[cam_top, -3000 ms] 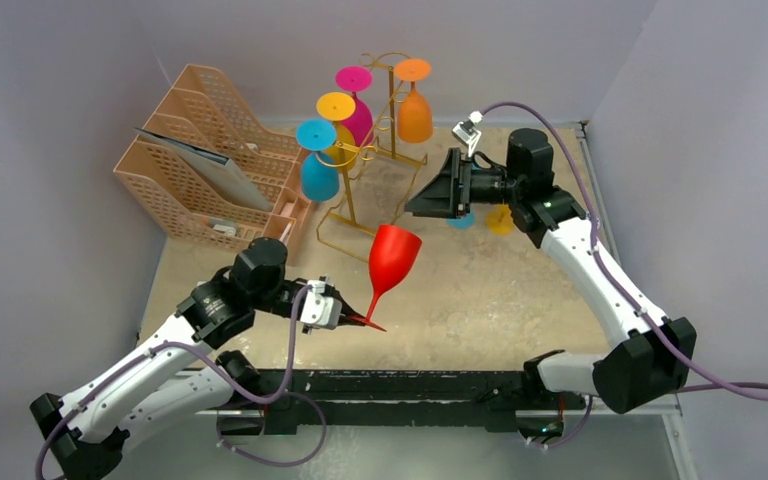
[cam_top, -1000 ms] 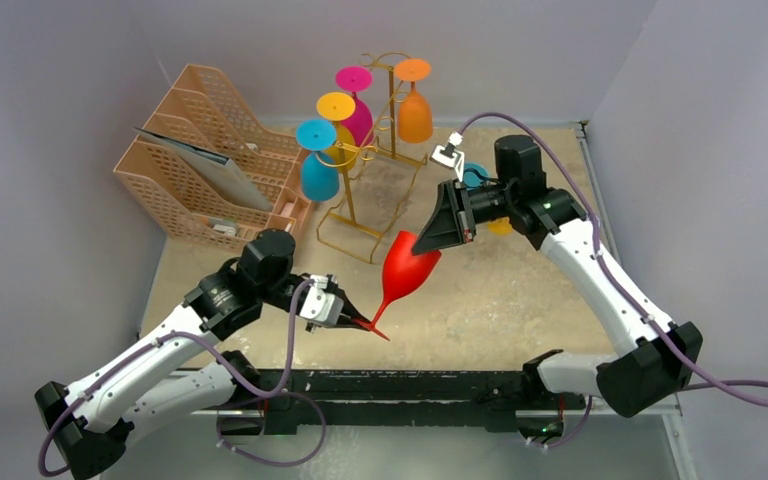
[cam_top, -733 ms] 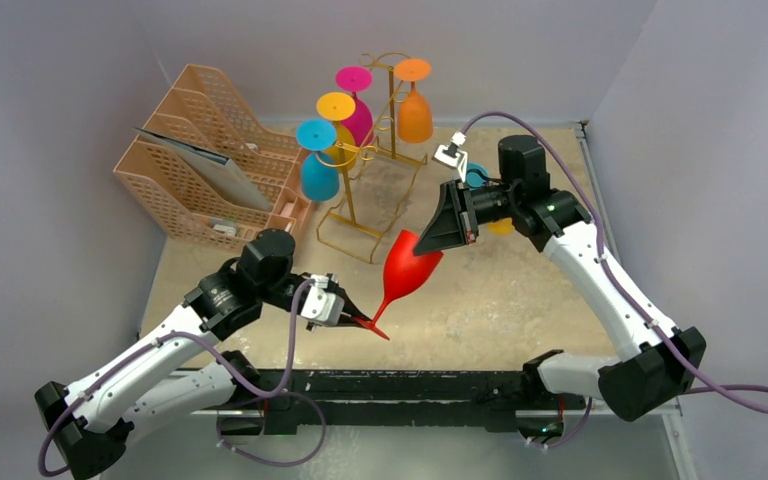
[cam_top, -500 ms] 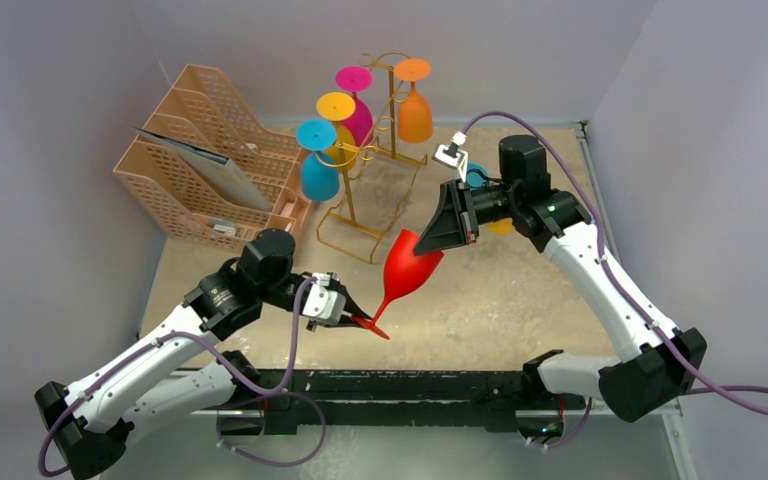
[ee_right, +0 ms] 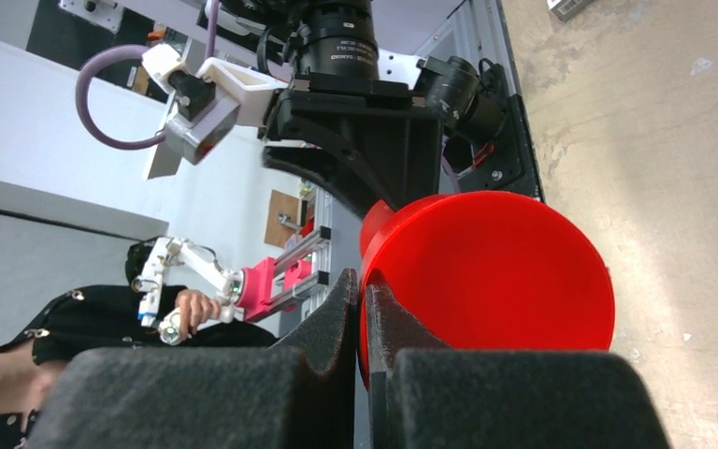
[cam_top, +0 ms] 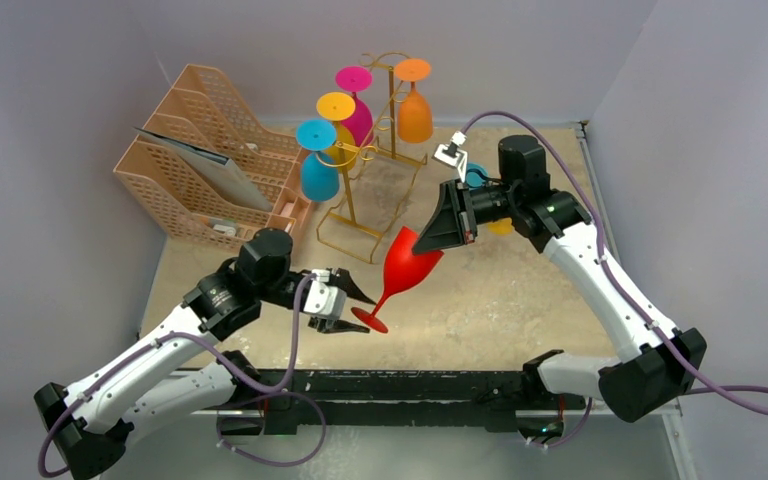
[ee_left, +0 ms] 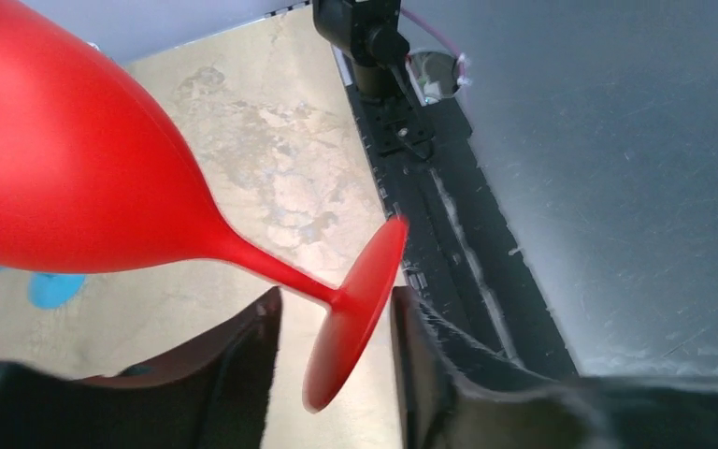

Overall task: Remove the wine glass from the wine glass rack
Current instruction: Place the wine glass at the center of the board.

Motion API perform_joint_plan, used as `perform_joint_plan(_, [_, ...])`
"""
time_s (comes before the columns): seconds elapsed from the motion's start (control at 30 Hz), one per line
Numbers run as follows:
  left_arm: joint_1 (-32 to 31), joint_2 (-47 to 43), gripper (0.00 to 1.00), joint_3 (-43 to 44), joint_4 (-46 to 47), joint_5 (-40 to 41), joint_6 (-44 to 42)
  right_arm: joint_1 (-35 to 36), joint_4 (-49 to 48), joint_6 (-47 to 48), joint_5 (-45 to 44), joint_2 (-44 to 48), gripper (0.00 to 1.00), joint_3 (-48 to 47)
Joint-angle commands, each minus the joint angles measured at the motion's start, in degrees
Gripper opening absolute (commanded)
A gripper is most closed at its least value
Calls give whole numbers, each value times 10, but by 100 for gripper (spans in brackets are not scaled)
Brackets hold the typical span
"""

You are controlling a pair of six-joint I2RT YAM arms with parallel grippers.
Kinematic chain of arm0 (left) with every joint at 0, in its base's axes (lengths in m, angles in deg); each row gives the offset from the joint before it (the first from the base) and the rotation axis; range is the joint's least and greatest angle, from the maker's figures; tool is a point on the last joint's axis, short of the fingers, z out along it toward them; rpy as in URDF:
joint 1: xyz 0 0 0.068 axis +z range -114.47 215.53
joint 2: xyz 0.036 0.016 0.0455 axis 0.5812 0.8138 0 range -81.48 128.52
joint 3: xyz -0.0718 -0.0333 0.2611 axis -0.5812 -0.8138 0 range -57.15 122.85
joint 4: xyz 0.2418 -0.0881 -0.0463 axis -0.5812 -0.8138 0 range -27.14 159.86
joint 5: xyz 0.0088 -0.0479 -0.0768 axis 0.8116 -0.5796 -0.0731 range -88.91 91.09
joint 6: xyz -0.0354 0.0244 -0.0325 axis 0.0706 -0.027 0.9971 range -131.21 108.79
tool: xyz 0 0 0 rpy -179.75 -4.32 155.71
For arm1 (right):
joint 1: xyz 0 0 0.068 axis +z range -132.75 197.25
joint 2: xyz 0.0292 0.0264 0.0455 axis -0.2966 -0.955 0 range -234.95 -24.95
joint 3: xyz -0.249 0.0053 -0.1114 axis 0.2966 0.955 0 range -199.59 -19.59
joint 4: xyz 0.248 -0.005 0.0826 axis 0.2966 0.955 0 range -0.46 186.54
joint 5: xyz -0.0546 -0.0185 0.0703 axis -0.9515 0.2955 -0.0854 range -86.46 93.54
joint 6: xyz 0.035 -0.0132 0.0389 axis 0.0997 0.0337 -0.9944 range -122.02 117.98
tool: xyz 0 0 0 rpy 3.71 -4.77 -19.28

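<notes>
Wine glass [cam_top: 406,268], the red one, is off the wine glass rack [cam_top: 349,205] and is held up in the air over the middle of the table [cam_top: 530,300]. It is tipped, with the bowl up toward 1 o'clock and the round foot down toward 7 o'clock.

The rim of the bowl is pinched by the right gripper [cam_top: 428,240]. In the right wrist view, the thin wall is seen squeezed tight between its two fingers. The foot is framed by the left gripper [cam_top: 363,315], with its fingers parted a little. In the left wrist view, a small gap is seen on each side, so the foot does not seem to be squeezed.

The step in hand is judged to be a hand-over from left to right. To do it well, the left fingers should be spread a bit more, then drawn straight back toward 10 o'clock, so the foot is not knocked. The wine glass should be held steady by the right gripper meanwhile, because a pinch on a smooth rim can slip or twist.

The wine glass rack is seen at 11 o'clock from the wine glass. A blue glass [cam_top: 318,178], a yellow glass [cam_top: 336,106], a pink glass [cam_top: 354,79] and an orange glass [cam_top: 415,118] are hung on it upside down. Further out, at 10 o'clock, a peach file organizer [cam_top: 205,170] is seen.
</notes>
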Motion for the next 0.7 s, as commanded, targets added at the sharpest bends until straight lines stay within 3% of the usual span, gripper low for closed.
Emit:
perform_joint_plan(0.0, [2, -12, 59, 12, 39, 14, 7, 3, -2, 15, -30, 20, 0, 2])
perform_joint_plan(0.2, [2, -47, 75, -7, 70, 110, 29, 3, 34, 42, -120, 19, 0, -9])
perform_joint_plan(0.53, [2, -119, 83, -67, 137, 300, 117, 6, 127, 59, -362, 24, 0, -50])
perform_joint_plan(0.67, [2, -121, 84, -77, 165, 355, 166, 50, 183, 97, -510, 30, 0, -80])
